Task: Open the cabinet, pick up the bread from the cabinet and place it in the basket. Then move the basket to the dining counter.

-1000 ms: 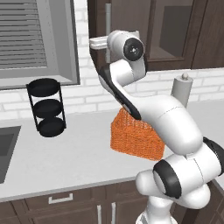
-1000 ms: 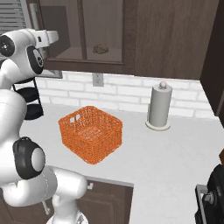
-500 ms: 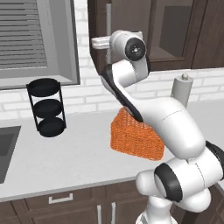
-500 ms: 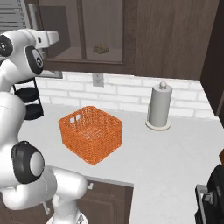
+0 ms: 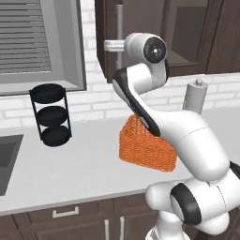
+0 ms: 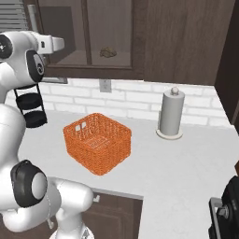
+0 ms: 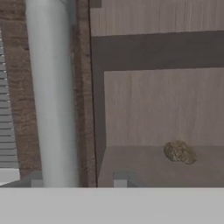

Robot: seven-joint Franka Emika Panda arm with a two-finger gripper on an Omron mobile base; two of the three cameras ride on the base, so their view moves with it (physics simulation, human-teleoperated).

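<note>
The dark cabinet (image 5: 140,18) (image 6: 135,37) hangs slightly ajar above the worktop. Its silver bar handle (image 5: 119,23) (image 7: 52,96) runs upright along the door's edge. My gripper (image 5: 108,45) (image 6: 60,43) (image 7: 80,180) is raised to the handle. Its fingertips (image 7: 122,178) stand open on either side of the bar, with a gap on one side. The bread (image 6: 108,51) (image 7: 179,152), a small golden-brown lump, lies on the shelf behind the glass. The orange wicker basket (image 5: 145,145) (image 6: 98,142) stands empty on the worktop below. The dining counter is out of view.
A black three-tier rack (image 5: 51,115) (image 6: 30,109) stands on the white worktop (image 6: 186,168) to the left of the basket. A paper towel holder (image 5: 194,96) (image 6: 170,114) stands to its right. A sink (image 5: 7,159) lies at the far left, under a window with blinds (image 5: 28,37).
The fingers have drawn closer together around the bar handle. The arm has pulled the handle back a little; the basket and bread have hardly moved.
</note>
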